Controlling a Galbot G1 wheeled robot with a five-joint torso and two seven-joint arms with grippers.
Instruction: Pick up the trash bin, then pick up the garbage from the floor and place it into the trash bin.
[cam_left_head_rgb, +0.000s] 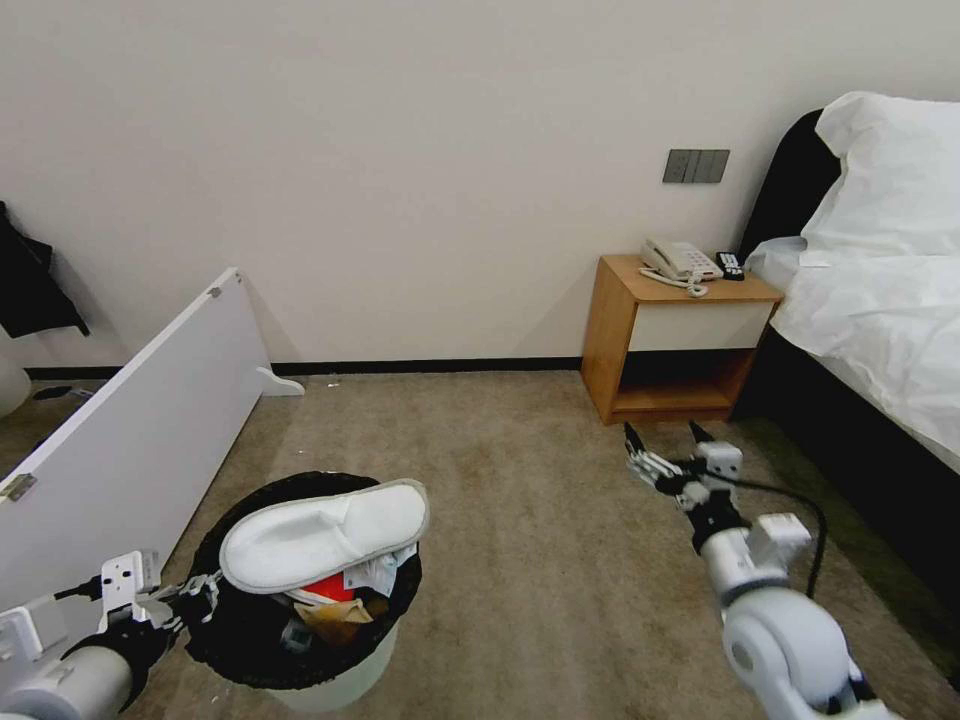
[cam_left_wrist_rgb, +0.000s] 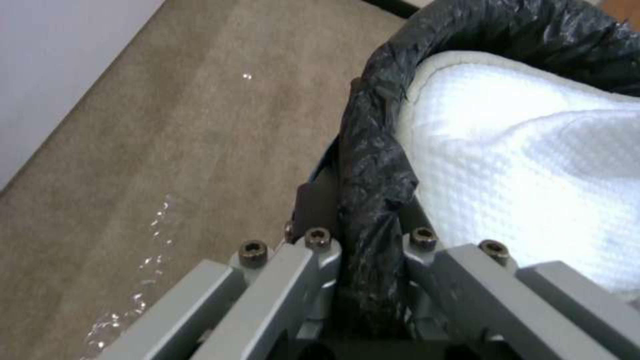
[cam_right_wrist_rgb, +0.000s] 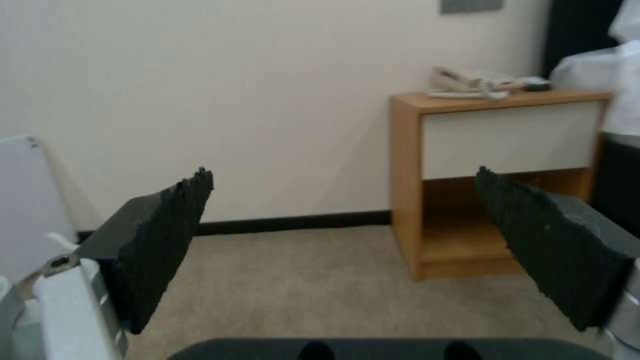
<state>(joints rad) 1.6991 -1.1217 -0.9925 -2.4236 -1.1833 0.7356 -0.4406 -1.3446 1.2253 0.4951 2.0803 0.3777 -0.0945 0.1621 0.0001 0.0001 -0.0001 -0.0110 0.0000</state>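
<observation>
The white trash bin (cam_left_head_rgb: 335, 685) with its black bag folded over the rim (cam_left_wrist_rgb: 373, 165) is at the lower left of the head view. My left gripper (cam_left_head_rgb: 205, 590) is shut on the bin's bagged rim at its left side (cam_left_wrist_rgb: 363, 240). A white slipper (cam_left_head_rgb: 320, 535) lies across the top of the bin (cam_left_wrist_rgb: 533, 175). Under it sit garbage pieces: a red item (cam_left_head_rgb: 335, 588), brown paper (cam_left_head_rgb: 335, 622) and a pale packet (cam_left_head_rgb: 378, 572). My right gripper (cam_left_head_rgb: 665, 435) hangs open over the carpet floor (cam_left_head_rgb: 530, 480) at the right, with nothing between its pads (cam_right_wrist_rgb: 160, 235).
A white panel (cam_left_head_rgb: 130, 440) leans at the left, close to the bin. A wooden nightstand (cam_left_head_rgb: 680, 340) with a telephone (cam_left_head_rgb: 680, 262) stands against the wall, beside a bed (cam_left_head_rgb: 880, 310) along the right. Open carpet lies between bin and nightstand.
</observation>
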